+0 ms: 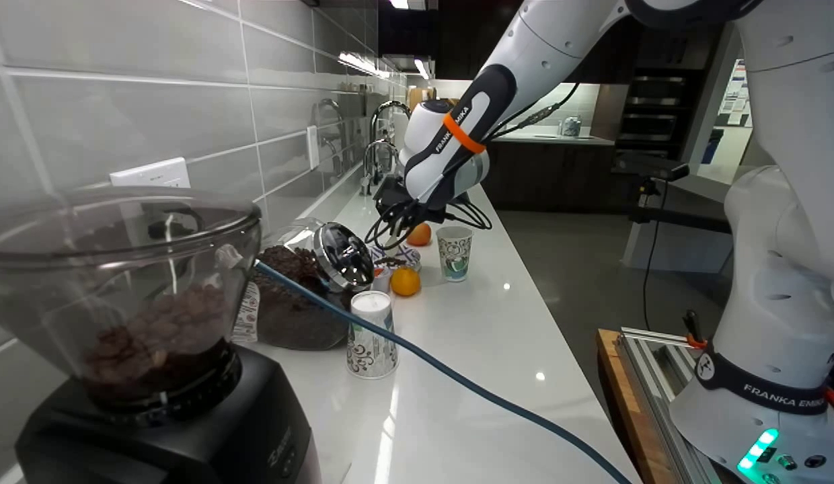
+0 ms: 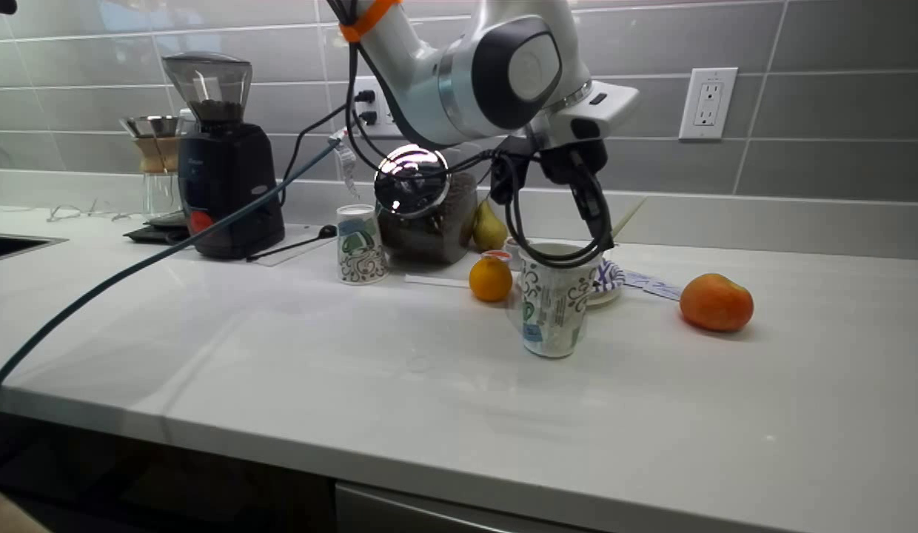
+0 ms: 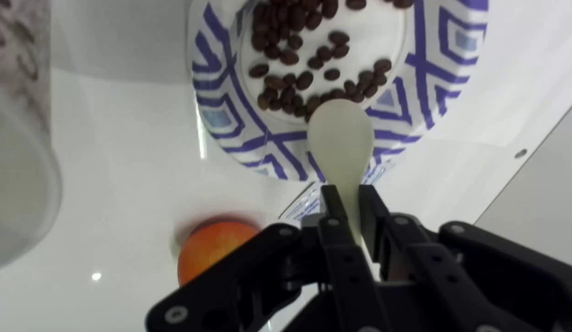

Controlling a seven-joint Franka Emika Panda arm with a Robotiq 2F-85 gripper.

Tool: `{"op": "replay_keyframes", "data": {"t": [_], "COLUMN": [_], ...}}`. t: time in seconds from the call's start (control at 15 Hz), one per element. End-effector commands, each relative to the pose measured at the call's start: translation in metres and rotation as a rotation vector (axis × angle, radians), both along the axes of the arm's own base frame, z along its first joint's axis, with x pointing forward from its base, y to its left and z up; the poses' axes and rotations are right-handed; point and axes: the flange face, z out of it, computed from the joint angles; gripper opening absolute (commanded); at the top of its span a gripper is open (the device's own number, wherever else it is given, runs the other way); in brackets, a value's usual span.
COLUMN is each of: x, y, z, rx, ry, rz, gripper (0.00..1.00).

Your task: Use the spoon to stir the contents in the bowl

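The hand (image 3: 352,199) grasps the pale spoon (image 3: 341,133) at its neck, head across the rim of the patterned bowl (image 3: 235,117) of beans (image 3: 304,80) on the counter (image 3: 120,184); contact unclear from here. Spoon likely light, stiff, slick, best held at that neck; bowl likely flimsy.

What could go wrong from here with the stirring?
The rounded pale spoon is pinched in the black gripper, so pushing on the dark brown beans might twist it.
Some lie close to the side of the round blue-and-white bowl and could be flicked out.
In an exterior view, looping black cables overlap the upright white patterned paper cup; a wide sweep might snag or tip it.
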Motion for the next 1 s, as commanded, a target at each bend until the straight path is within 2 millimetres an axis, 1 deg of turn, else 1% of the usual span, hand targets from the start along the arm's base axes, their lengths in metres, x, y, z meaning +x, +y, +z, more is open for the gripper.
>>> {"op": "replay_keyframes", "data": {"t": [0.0, 0.13, 0.27, 0.33, 0.53, 0.67, 0.8, 0.93], "x": [-0.007, -0.009, -0.012, -0.013, -0.016, -0.020, -0.026, -0.034], "y": [-0.003, 0.006, 0.021, 0.032, 0.062, 0.077, 0.087, 0.094], "z": [0.030, 0.045, 0.061, 0.068, 0.081, 0.084, 0.083, 0.072], "rx": [-0.003, 0.046, 0.110, 0.143, 0.234, 0.307, 0.382, 0.461], "ry": [-0.015, -0.003, 0.041, 0.071, 0.173, 0.251, 0.337, 0.427], "rz": [-0.013, 0.015, 0.073, 0.117, 0.208, 0.259, 0.299, 0.327], "gripper": [0.04, 0.04, 0.04, 0.04, 0.04, 0.04, 0.04, 0.04]}}
